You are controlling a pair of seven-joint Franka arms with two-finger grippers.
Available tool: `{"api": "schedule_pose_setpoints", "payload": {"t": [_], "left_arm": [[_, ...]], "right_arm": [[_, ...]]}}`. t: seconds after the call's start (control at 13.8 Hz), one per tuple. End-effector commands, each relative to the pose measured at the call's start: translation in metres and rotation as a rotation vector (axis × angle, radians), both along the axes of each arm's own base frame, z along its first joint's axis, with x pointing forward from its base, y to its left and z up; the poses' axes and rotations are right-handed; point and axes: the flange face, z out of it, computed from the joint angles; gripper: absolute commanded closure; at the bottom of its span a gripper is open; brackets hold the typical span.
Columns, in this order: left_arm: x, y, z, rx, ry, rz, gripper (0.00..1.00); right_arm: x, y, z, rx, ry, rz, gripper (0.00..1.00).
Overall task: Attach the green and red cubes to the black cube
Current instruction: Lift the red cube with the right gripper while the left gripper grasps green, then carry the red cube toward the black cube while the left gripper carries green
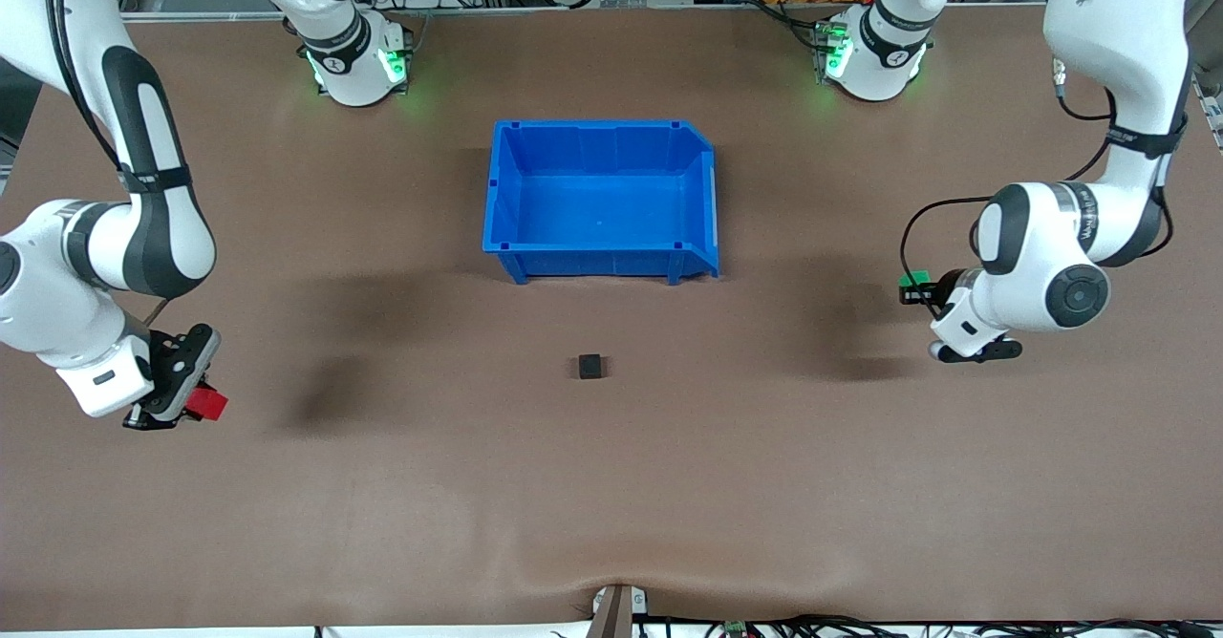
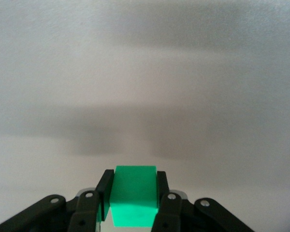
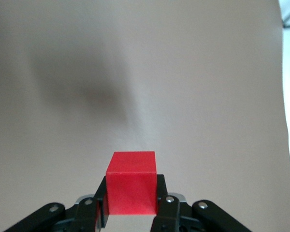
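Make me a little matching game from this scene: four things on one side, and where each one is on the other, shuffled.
Things:
1. green cube
2. red cube
3. black cube
4. blue bin

Places:
A. resting on the table, nearer the front camera than the bin
B. clamped in the right gripper
C. mid-table, nearest the robots' bases
D. clamped in the left gripper

Pairs: 1-D, 2-B, 3-A, 4-C

Left tool (image 1: 914, 287), right tool (image 1: 196, 407): both raised, apparently clamped.
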Motion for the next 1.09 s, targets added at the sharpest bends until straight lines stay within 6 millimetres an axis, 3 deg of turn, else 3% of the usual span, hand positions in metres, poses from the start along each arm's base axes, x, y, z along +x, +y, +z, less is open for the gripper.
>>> {"api": "schedule_pose_setpoints", "payload": {"t": [0.0, 0.36, 0.44, 0.65, 0.73, 0.8, 1.02], "left_arm": [[0.004, -0.013, 0.026, 0.022, -0.007, 0.109, 1.0], [0.011, -0.041, 0.03, -0.04, -0.009, 0.357, 1.0], [0.013, -0.045, 0.025, -0.026, -0.003, 0.392, 1.0], [0.02, -0.063, 0.027, -0.043, 0.006, 0.521, 1.0], [0.022, -0.072, 0.029, -0.04, -0.002, 0.545, 1.0], [0.023, -0.08, 0.026, -0.031, -0.007, 0.567, 1.0], [0.031, -0.107, 0.017, -0.012, -0.039, 0.646, 1.0]], "right_arm": [[0.017, 0.032, 0.036, -0.007, 0.065, 0.067, 1.0], [0.023, 0.101, 0.042, 0.017, 0.106, 0.213, 1.0], [0.022, 0.118, 0.035, 0.031, 0.115, 0.231, 1.0], [0.031, 0.155, -0.018, 0.079, 0.167, 0.266, 1.0], [0.037, 0.169, -0.026, 0.077, 0.164, 0.299, 1.0], [0.036, 0.196, -0.032, 0.077, 0.166, 0.341, 1.0], [0.031, 0.247, -0.039, 0.065, 0.139, 0.422, 1.0]]}}
